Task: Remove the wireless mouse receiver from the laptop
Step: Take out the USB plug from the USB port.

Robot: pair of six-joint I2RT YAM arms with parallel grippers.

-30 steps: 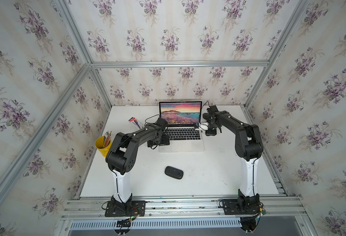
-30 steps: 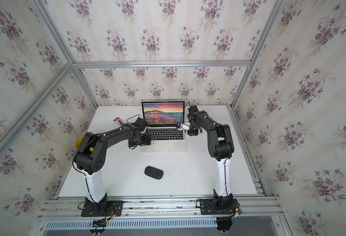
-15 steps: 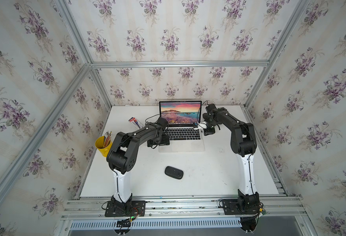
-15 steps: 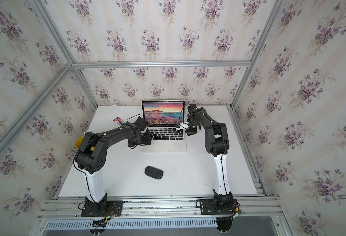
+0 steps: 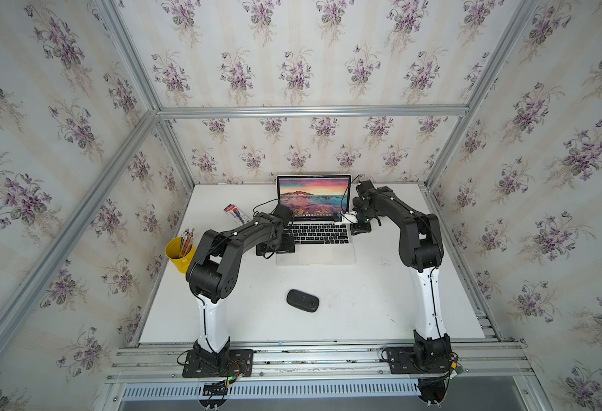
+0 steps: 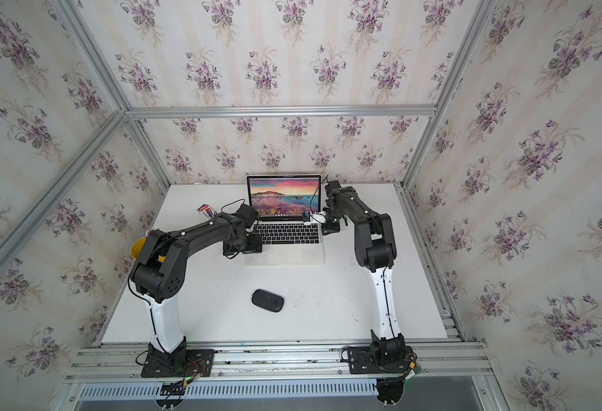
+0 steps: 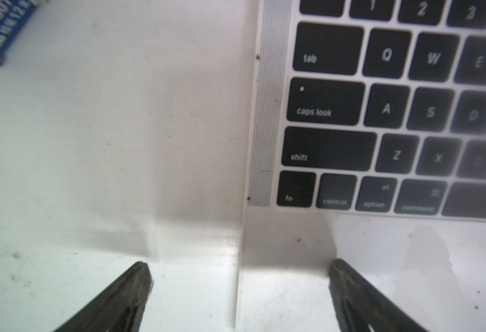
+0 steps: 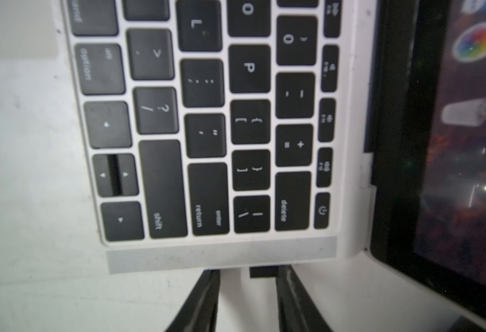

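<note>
Black wireless mouse receiver (image 8: pixel 262 272) sits between tips of right claw (image 8: pixel 249 273).

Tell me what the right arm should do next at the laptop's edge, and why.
Probably close the right gripper fully. In the right wrist view the wireless mouse receiver, a black stub at the edge of the laptop, sits between its fingers, one beside it, a gap on the other side. No grip yet, so pulling now would likely slip.
</note>
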